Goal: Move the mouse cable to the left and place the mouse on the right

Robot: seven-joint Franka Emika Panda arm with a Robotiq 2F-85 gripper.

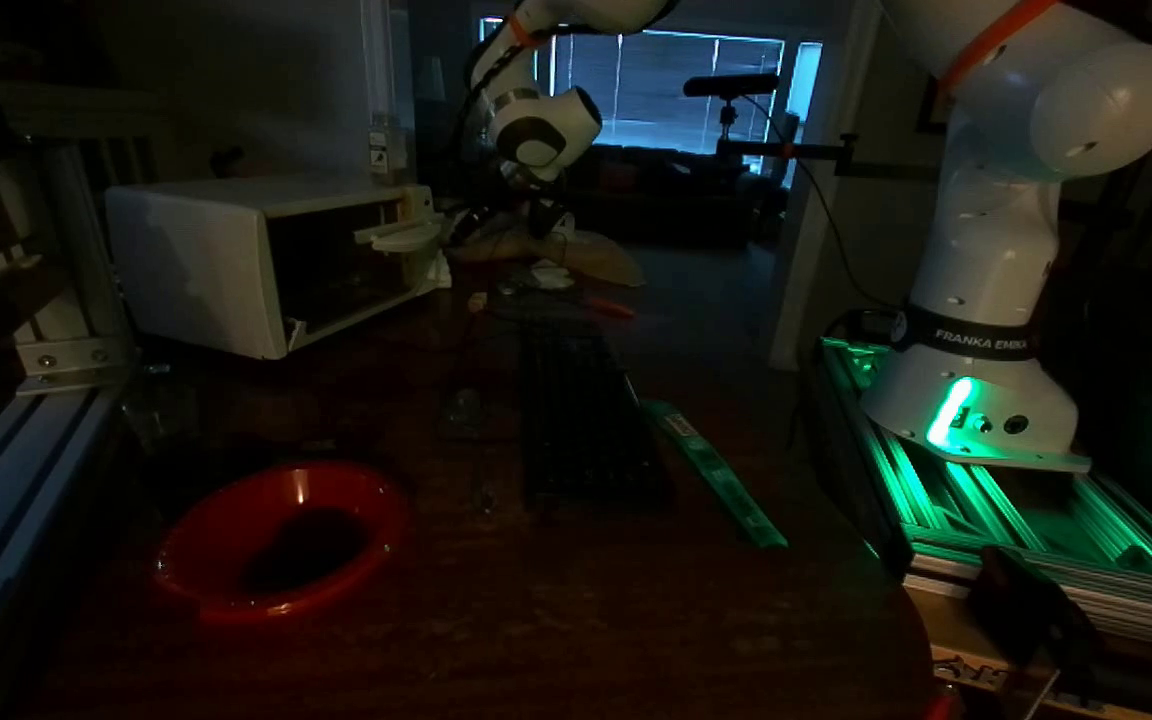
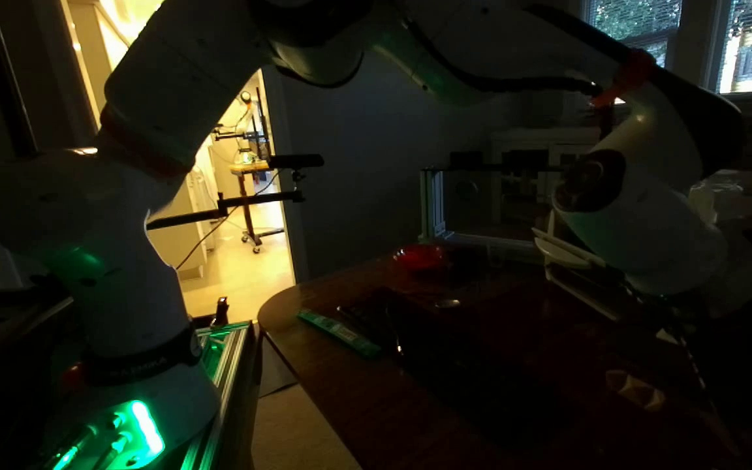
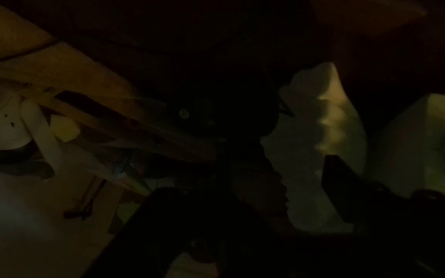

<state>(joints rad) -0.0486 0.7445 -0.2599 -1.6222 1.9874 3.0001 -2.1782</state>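
**Unladen hand [image 3: 270, 170] hangs in the gloom, the mouse hard to find**

The hand's fingers [image 3: 338, 185] stand apart in the wrist view, a pale sheet [image 3: 307, 173] showing behind the gap and nothing visibly pinched; that spread suggests readiness to take something. In an exterior view the arm [image 1: 536, 140] reaches to the far end of the desk [image 1: 636, 610], near a boxy white appliance [image 1: 186, 260] and close to a tan heap [image 1: 596, 258] I cannot name; whether it touches, I cannot tell. A thin dark cable [image 3: 17, 56] crosses the upper left of the wrist view. It could be why the hand is there, though whether it is the mouse cable I cannot tell.

The mouse itself I cannot place with certainty. A dim rounded shape [image 1: 463, 408] beside the keyboard [image 1: 591, 430], on the side toward the red bowl [image 1: 221, 535], may be it; a mouse would sensibly sit near the keys. Drawing its cable to one side would presumably clear room for setting it down on the other. A green packet [image 1: 716, 475] lies just beside the keyboard's opposite edge, so a placement there would likely have to avoid it.
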